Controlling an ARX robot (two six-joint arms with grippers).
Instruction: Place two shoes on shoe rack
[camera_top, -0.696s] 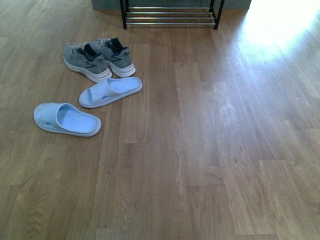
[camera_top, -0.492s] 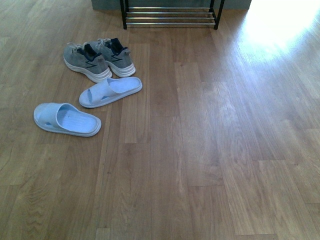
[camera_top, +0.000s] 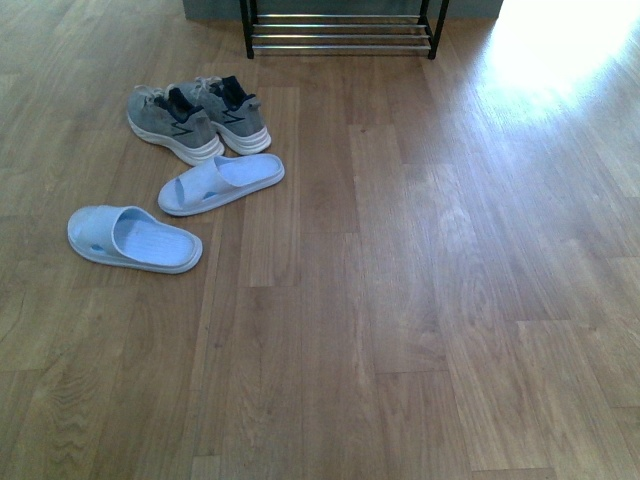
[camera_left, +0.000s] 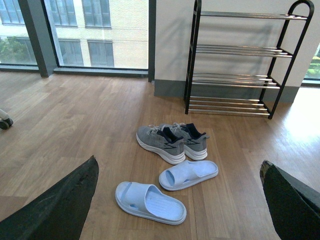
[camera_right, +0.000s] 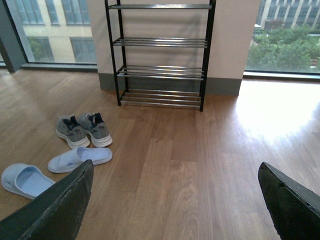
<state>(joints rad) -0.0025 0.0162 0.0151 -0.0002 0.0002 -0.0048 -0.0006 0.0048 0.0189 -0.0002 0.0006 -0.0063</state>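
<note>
Judging from how things lie, I'd say nothing of this job is done yet. The grey sneakers sit side by side and touching on the wooden floor, at far left in my front view and a little way short of the shoe rack. The far slipper lies just on the near side of the sneakers, and the near slipper lies a bit further left and closer to me, apart from its mate. The rack stands against the wall at the far end. In both wrist views I can see all four chrome shelves, and none of them carries a shoe. The left gripper has its jaws spread wide with only floor and shoes showing between them, so it holds nothing. The right gripper is the same, wide open and holding nothing. Both hang well back from the shoes, and neither arm shows in the front view. By my reckoning the whole task is ahead: reach a shoe, grasp it, carry it across to a shelf, then do the same for a second one. The shoes lie on the left of the floor, so I would expect the left arm to have the shorter reach.
</note>
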